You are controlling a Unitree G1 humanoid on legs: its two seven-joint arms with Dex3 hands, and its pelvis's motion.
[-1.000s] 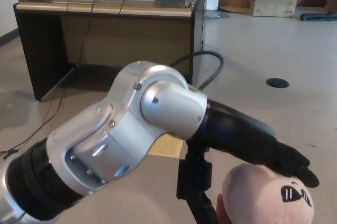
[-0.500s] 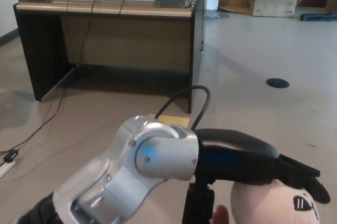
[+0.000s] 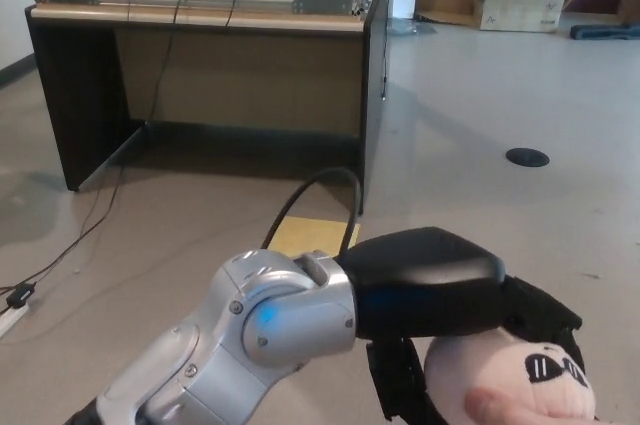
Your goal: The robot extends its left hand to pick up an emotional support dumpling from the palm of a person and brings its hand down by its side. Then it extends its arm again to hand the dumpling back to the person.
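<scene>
The left hand (image 3: pixel 520 310) reaches in from the lower left and lies over the top of the dumpling (image 3: pixel 505 380), a pale plush with a black printed face, at the bottom right of the head view. The dark fingers (image 3: pixel 555 325) curve down over the upper right of the plush and touch it, but whether they grip it or only rest on it cannot be told; the thumb shows below the hand, at the left of the plush. A person's fingertip (image 3: pixel 500 407) shows at the bottom edge, against the underside of the dumpling, so the plush appears to be supported from below by the person's palm. Judgement: the task stands at a handover, the first pick-up. The lowering of the arm to the side and the hand-back are both left to do. The right hand is not in view. The lower part of the dumpling and most of the person's hand are cut off by the frame. The black thumb (image 3: pixel 400 385) below the hand hides the left edge of the plush. Beyond, a counter (image 3: pixel 200 20) with cables stands well apart on the floor (image 3: pixel 500 95).
</scene>
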